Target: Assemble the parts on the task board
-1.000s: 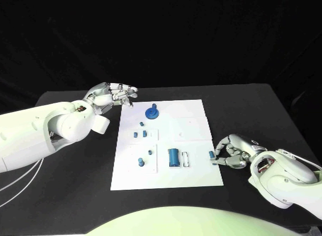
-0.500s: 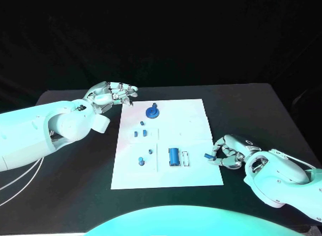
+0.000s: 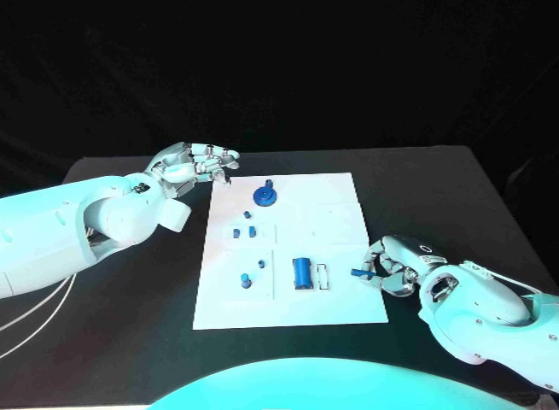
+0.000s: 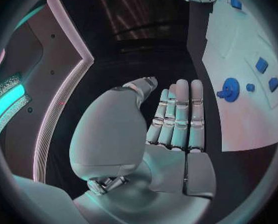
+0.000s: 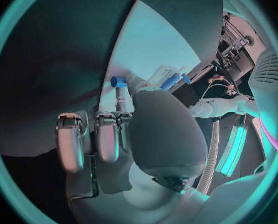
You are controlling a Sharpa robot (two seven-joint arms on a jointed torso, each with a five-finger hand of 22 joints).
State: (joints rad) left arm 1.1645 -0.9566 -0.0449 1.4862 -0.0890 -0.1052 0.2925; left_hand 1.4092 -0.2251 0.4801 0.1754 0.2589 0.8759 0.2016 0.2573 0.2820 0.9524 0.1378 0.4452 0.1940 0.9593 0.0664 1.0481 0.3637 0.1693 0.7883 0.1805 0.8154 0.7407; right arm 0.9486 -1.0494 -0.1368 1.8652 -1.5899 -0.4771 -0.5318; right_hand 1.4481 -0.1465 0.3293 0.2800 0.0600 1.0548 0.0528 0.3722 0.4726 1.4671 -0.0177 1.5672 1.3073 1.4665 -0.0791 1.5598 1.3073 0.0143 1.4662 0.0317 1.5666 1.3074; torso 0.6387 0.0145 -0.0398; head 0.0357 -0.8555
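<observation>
The white task board (image 3: 334,218) lies in the middle of the black table. On it stand a round blue part with a peg (image 3: 265,197), several small blue parts (image 3: 243,231) and a blue cylinder (image 3: 303,272) beside a white slot. My right hand (image 3: 398,266) is at the board's right edge and pinches a small blue part (image 3: 360,273) in its fingertips; the right wrist view shows that small blue part (image 5: 118,81) over the board's rim. My left hand (image 3: 197,162) hovers off the board's far left corner, with its fingers (image 4: 179,115) stretched out side by side and holding nothing.
Bare black table (image 3: 131,290) surrounds the board on all sides. The board's far right quarter (image 3: 340,201) carries only faint outlined recesses. In the left wrist view the round blue part (image 4: 230,89) sits on the board beyond my fingertips.
My right hand has shifted slightly left toward the board's edge, carrying the small blue part with it. The left hand has stayed still.
</observation>
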